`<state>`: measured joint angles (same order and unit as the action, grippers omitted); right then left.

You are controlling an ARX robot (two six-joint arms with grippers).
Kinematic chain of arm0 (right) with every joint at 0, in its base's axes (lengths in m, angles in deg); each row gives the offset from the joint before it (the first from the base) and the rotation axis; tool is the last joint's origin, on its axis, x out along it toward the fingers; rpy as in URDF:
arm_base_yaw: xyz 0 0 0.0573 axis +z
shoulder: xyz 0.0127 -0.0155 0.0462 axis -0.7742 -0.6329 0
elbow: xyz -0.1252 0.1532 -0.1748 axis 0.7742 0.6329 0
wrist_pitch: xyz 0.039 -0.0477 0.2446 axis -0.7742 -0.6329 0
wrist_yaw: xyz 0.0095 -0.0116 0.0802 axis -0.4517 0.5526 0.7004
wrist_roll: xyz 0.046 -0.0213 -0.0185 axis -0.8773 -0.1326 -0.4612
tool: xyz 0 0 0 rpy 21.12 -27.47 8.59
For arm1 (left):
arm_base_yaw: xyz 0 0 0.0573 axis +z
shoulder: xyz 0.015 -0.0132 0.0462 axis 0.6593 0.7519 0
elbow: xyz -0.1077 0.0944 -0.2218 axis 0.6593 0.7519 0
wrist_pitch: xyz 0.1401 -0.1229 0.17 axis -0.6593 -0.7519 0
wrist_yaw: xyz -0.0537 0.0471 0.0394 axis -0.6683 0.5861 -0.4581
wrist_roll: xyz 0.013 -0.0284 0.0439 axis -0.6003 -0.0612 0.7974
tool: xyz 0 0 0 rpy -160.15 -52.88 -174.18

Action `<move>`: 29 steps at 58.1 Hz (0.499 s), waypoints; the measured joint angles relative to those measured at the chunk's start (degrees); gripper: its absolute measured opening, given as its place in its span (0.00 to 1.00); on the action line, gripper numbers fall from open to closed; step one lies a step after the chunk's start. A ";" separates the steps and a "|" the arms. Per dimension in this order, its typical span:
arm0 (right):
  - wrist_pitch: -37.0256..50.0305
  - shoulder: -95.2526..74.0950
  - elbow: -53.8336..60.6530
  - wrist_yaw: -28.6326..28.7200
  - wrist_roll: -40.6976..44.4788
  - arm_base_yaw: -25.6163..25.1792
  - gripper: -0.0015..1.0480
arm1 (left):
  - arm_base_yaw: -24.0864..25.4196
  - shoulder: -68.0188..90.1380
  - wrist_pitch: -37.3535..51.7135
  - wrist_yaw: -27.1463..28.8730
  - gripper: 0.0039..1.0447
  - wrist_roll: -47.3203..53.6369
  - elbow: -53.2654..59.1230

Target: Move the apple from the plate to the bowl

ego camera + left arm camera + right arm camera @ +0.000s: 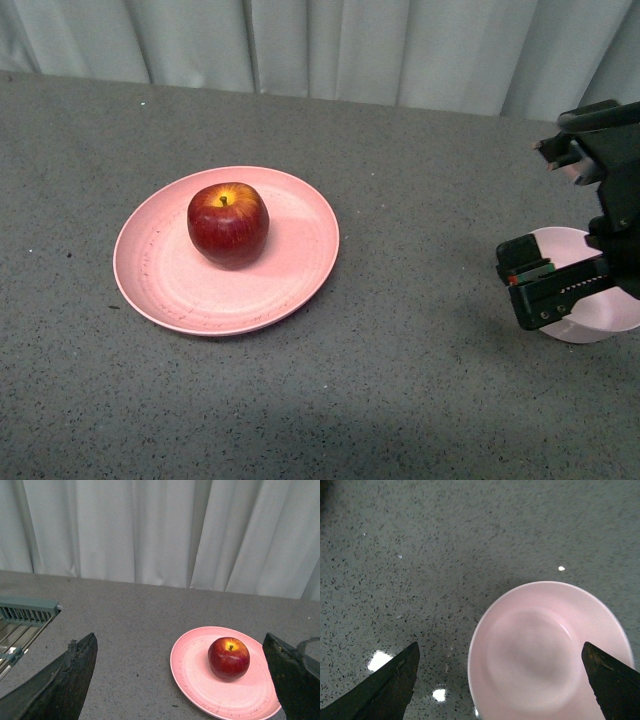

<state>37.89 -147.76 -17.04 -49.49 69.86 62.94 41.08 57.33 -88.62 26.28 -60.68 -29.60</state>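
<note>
The dark-red apple (228, 224) stands upright on the wide salmon-pink plate (165, 285), left of the table's middle. The small pale-pink bowl (605, 318) is empty at the right edge, partly hidden by my right gripper (535, 215). My right gripper is open and hovers above the bowl's left rim; in the right wrist view the bowl (545, 655) lies between its spread fingers (395, 680). My left gripper (178, 645) is open and empty, out of the front view; its wrist view shows the apple (229, 658) and plate (195, 675) ahead, well apart from it.
The table is grey and speckled (400, 380), with a pale curtain (320, 40) along its far edge. A grey-green slatted rack (25, 612) sits at the edge of the left wrist view.
</note>
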 joint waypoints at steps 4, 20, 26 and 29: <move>-2.40 -2.78 -2.62 -0.37 0.55 0.31 0.91 | 0.00 0.00 0.00 0.00 0.94 0.00 0.00; -7.52 -8.96 -7.54 -2.32 1.49 0.46 0.90 | 0.00 0.00 0.00 0.00 0.94 0.00 0.00; -7.72 -9.88 -7.69 -2.58 1.60 0.35 0.75 | 0.00 0.00 0.00 0.00 0.94 0.00 0.00; -7.74 -10.05 -7.69 -2.58 1.68 0.28 0.69 | 0.00 0.00 0.00 0.00 0.94 0.00 0.00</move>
<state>30.16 -157.82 -24.74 -52.07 71.54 63.22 41.08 57.33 -88.62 26.28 -60.68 -29.60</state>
